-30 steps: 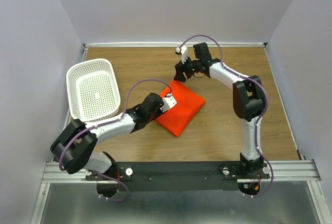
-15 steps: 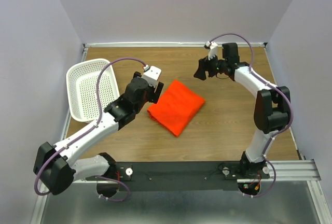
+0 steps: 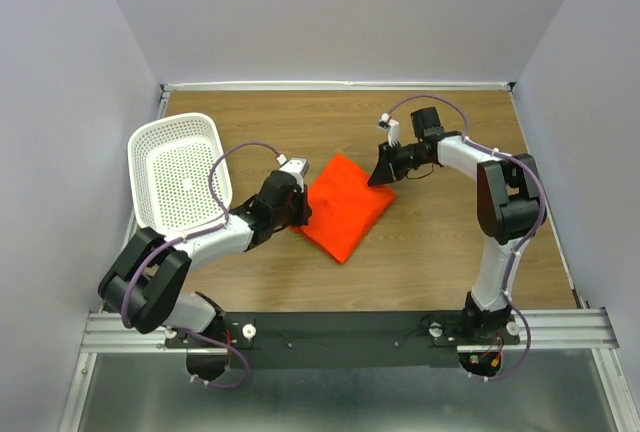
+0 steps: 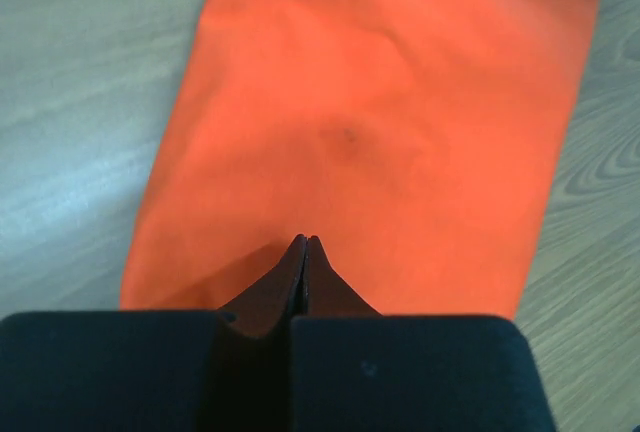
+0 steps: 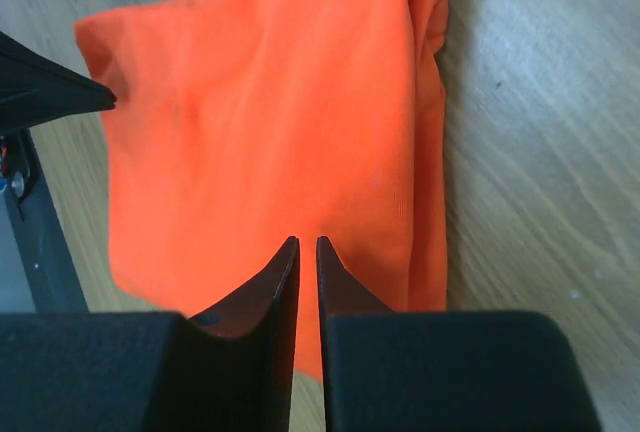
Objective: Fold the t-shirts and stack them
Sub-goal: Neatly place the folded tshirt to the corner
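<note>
One bright orange-red t-shirt point(image 3: 345, 207) lies folded into a rectangle mid-table, also seen in both wrist views point(image 4: 380, 132) point(image 5: 260, 132). My left gripper point(image 3: 303, 212) sits low at its left edge. In the left wrist view this left gripper point(image 4: 305, 240) is shut, tips touching over the cloth with nothing between them. My right gripper point(image 3: 382, 178) rests at the shirt's far right corner. There the right gripper point(image 5: 306, 241) has its jaws drawn almost together, a thin slit left, and no cloth bunched between them.
A white perforated basket point(image 3: 175, 120) stands tilted at the table's left side, behind the left arm. Bare wooden tabletop point(image 3: 440, 252) lies right of and in front of the shirt. Grey walls close in the back and both sides.
Both arms, lifted away with jaws wide half a second ago, have come back down to opposite edges of the shirt, and both sets of jaws have closed.
</note>
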